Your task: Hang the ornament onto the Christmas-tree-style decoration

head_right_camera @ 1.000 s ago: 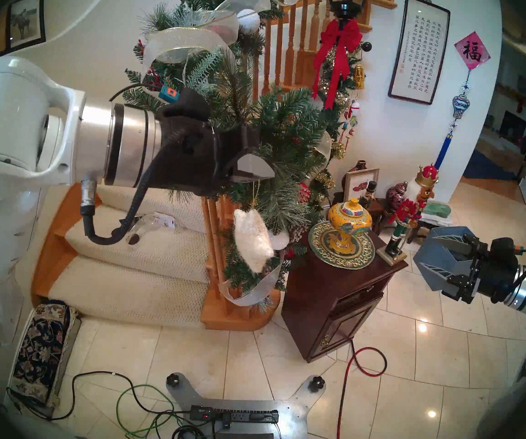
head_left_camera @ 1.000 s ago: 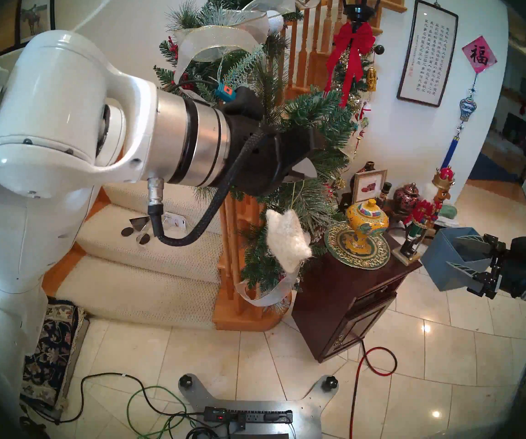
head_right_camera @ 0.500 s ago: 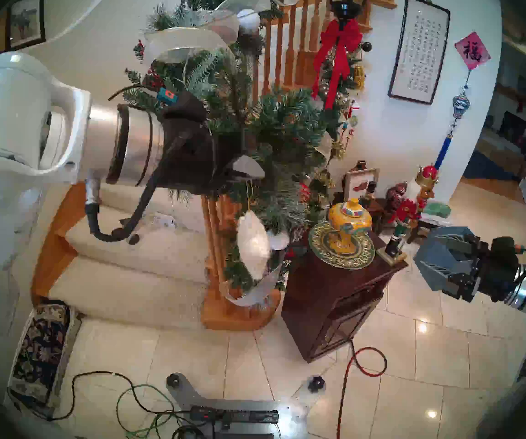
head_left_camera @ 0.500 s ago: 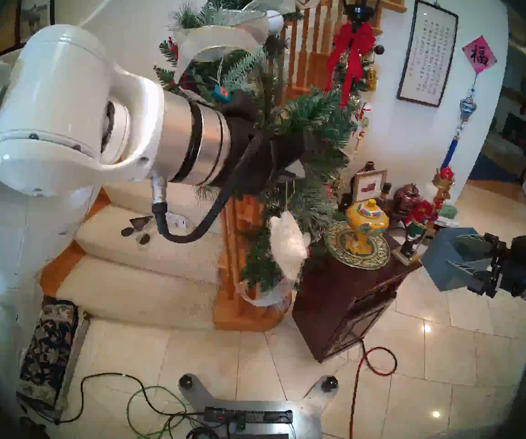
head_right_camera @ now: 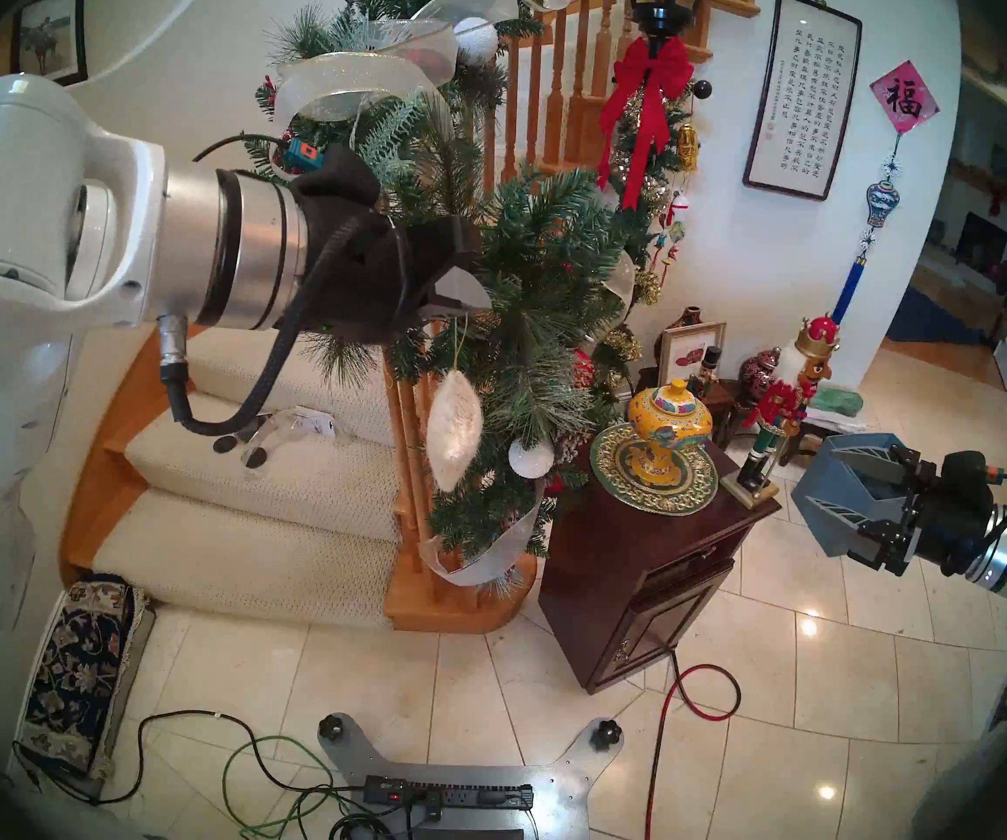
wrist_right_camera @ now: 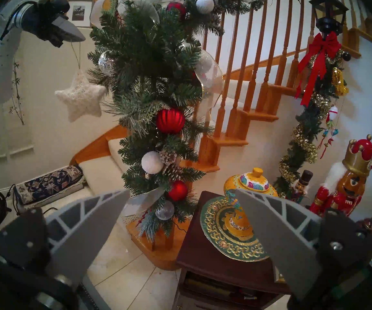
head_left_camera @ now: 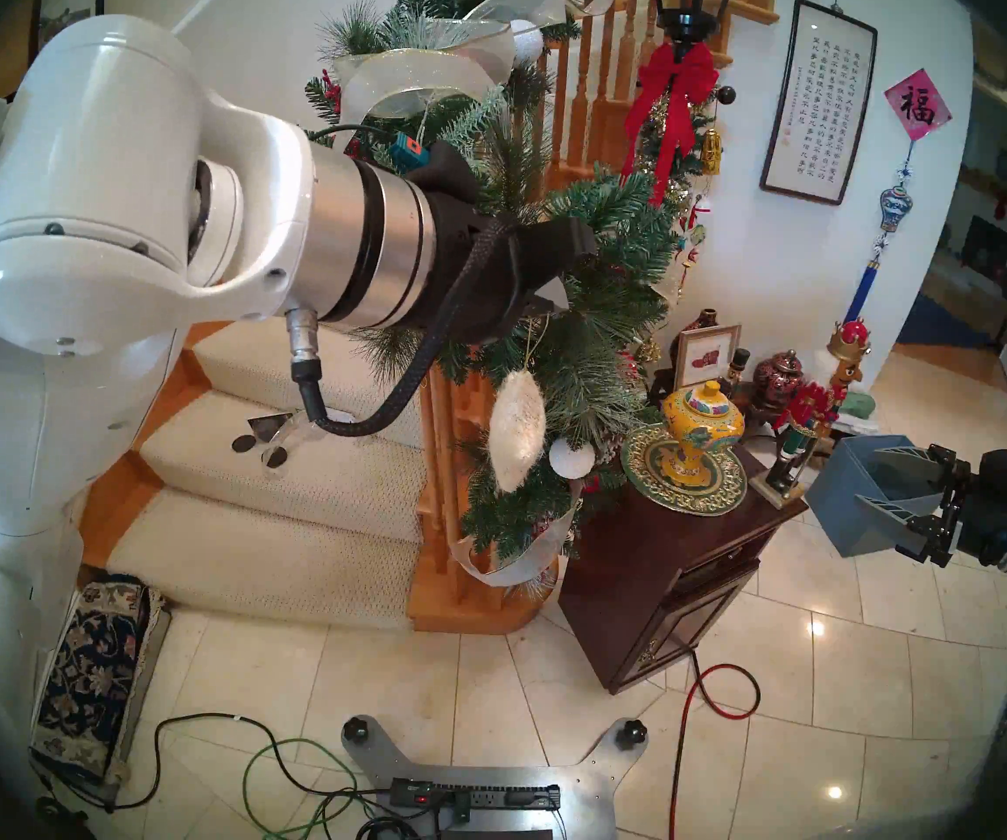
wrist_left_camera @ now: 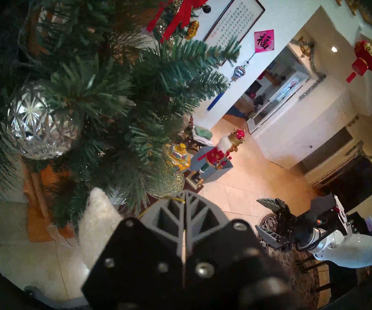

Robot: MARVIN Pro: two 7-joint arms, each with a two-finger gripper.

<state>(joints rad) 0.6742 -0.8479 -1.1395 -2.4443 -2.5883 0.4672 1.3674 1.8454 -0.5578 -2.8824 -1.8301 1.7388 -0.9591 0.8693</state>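
**Item 1: left gripper** [wrist_right_camera: 77, 37]. Fingers pressed together, pinching the top of the string loop [wrist_right_camera: 75, 54]. It is held high near the upper branches, probably so the load swings free below while a branch tip is sought.

**Item 2: star** [wrist_right_camera: 80, 97]. White, fuzzy, five-pointed. It dangles straight below the left gripper on the gold loop, not yet hung: the loop runs only to the fingers, with no branch through it that can be seen. From the head view it shows edge-on, close against the needles; whether it touches them cannot be told.

**Item 3: garland** [wrist_right_camera: 149, 63]. Bushy green pine wound down the stair post, directly ahead of the left gripper and clear of its upper side. Sheer ribbon [head_left_camera: 422, 75] sits above the gripper. A faceted silver ball [wrist_left_camera: 39, 121] lies just ahead of the fingers, and a small white ball [head_left_camera: 572, 457] sits below, just beside the star.

**Item 4: right gripper** [wrist_right_camera: 180, 213]. Fingers spread wide and empty, parked well apart from the garland near the cabinet [wrist_right_camera: 214, 271], apparently kept clear of the work.

**Remaining, by judgement:** the loop needs slipping over a stiff branch tip before the fingers part.
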